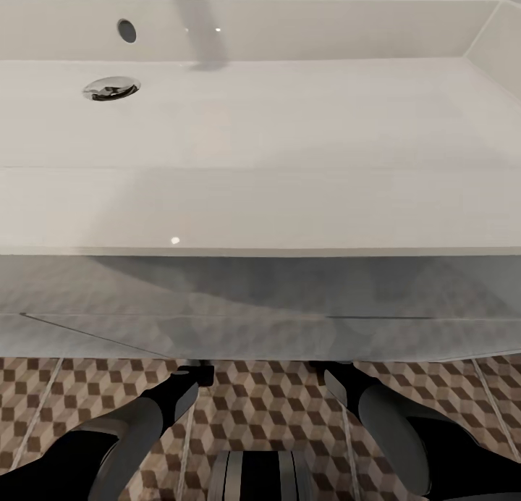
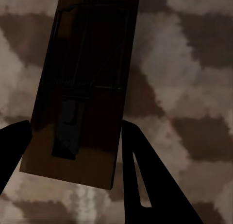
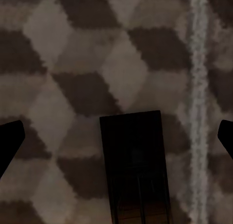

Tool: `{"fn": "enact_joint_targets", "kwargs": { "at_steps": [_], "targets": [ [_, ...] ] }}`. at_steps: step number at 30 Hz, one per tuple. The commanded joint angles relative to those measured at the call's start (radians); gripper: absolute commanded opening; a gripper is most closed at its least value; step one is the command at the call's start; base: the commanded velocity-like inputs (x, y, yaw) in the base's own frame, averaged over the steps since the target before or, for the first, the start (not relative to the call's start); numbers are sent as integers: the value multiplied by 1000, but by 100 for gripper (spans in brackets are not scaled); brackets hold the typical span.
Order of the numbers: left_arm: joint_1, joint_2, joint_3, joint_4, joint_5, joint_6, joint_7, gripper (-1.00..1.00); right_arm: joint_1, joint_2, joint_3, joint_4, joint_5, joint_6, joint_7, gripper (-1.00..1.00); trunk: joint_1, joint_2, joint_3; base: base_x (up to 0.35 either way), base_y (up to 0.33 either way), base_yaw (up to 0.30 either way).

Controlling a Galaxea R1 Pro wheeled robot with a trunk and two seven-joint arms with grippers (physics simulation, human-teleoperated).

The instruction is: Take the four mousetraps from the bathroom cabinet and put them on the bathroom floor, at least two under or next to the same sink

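Observation:
A brown wooden mousetrap (image 2: pixel 82 88) with dark metal parts sits between the two fingers of my left gripper (image 2: pixel 75 124), and both fingers touch its long edges, so the gripper is shut on it. Close behind it is the cube-patterned bathroom floor (image 2: pixel 194 63); I cannot tell whether the trap touches the tiles. A second mousetrap (image 3: pixel 133 156) lies flat on the floor, and my right gripper (image 3: pixel 121 127) stands open wide around it, well clear of its sides. In the head view both forearms reach under the white bathroom sink (image 1: pixel 289 211), which hides the grippers.
The vanity front (image 1: pixel 253 320) hangs low over the floor (image 1: pixel 268 407) just ahead of my arms. The basin has a chrome drain (image 1: pixel 111 88) and an overflow hole (image 1: pixel 126 30). A pale grout line (image 3: pixel 196 88) runs beside the right trap.

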State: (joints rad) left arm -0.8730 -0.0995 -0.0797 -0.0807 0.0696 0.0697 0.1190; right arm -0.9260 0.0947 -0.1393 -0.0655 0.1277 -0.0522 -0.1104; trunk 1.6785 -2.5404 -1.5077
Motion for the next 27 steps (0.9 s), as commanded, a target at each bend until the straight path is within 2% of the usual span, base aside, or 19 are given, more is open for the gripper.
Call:
{"fn": "enact_joint_targets", "kwargs": {
  "at_steps": [1, 13, 14, 27],
  "targets": [
    [0, 0, -9, -2, 7, 7, 4, -100, -1, 0, -8, 1, 10, -3, -3, 100, 0, 0, -1, 0, 0, 0],
    [0, 1, -9, -2, 7, 8, 4, -100, -1, 0, -8, 1, 10, -3, -3, 100, 0, 0, -1, 0, 0, 0],
    [0, 1, -9, -2, 7, 8, 4, 100, -1, 0, -8, 1, 10, -3, -3, 100, 0, 0, -1, 0, 0, 0],
    [0, 1, -9, -2, 7, 9, 4, 100, -1, 0, -8, 1, 10, -3, -3, 100, 0, 0, -1, 0, 0, 0]
  ]
}}
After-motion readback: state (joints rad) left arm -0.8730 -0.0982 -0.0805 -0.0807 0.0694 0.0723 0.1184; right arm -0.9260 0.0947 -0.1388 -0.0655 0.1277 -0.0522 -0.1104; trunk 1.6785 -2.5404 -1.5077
